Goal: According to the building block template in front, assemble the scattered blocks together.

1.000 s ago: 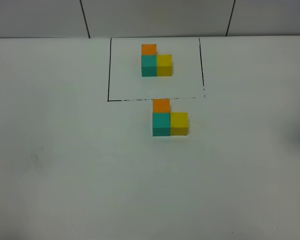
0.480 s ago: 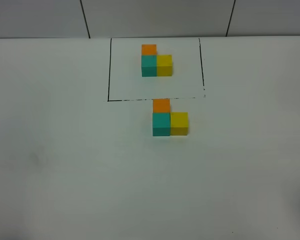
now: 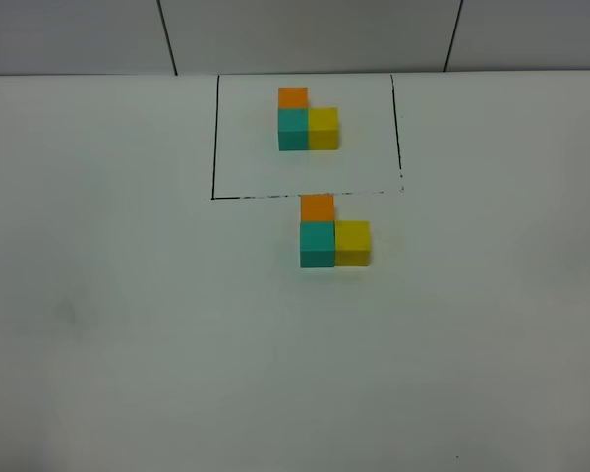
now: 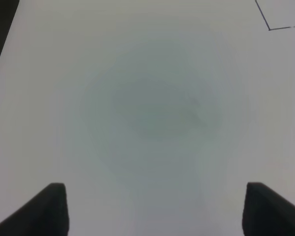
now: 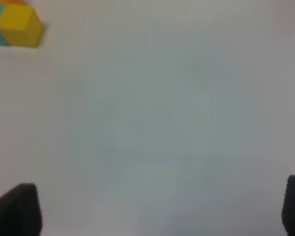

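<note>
Blocks [image 3: 329,236] sit joined in an L just below the framed template [image 3: 305,123], matching it, while both grippers, left [image 4: 155,209] and right [image 5: 160,209], hang wide and empty over bare table [image 3: 128,344], so only a careless sweep could knock them apart.

- A white table [image 3: 128,324] fills nearly the whole high view — matte, evenly lit, with faint soft shadows.
- Behind its far edge stands a pale grey wall [image 3: 305,34] — split by dark seams into panels.
</note>
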### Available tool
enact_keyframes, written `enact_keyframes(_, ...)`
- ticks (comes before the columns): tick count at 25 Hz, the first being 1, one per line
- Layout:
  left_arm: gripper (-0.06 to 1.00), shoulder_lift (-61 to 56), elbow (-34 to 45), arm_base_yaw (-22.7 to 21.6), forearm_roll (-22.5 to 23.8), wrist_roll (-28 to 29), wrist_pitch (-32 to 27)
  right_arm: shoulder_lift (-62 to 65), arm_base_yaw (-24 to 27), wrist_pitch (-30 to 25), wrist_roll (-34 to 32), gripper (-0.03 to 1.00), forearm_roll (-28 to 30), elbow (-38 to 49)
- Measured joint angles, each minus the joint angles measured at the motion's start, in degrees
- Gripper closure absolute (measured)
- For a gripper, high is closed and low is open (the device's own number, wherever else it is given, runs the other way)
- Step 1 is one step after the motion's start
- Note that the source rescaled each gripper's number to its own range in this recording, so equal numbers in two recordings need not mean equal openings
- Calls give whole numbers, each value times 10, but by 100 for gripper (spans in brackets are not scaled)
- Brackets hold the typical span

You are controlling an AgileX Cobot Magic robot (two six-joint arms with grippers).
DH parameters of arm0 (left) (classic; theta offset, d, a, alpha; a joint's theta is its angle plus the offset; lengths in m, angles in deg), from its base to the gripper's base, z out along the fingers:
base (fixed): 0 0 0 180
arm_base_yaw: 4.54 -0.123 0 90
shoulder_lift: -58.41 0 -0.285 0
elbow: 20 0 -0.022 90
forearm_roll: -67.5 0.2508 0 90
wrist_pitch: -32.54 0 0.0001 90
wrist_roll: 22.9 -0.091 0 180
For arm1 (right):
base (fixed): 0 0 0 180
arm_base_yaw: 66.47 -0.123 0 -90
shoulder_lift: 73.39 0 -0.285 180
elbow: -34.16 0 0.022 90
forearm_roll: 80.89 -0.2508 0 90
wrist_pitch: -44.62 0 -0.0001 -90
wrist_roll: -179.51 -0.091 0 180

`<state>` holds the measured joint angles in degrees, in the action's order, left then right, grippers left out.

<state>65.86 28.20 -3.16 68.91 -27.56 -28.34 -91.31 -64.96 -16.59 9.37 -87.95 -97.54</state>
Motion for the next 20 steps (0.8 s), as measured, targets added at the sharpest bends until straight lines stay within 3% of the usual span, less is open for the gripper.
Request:
enact_keyframes(7,29,0,0,0,0,0,0,93,0,0,0,-3,-1,0)
enact_keyframes(20,29,1,0,0,0,0,1,95,0,-1,-20,-3,8,0)
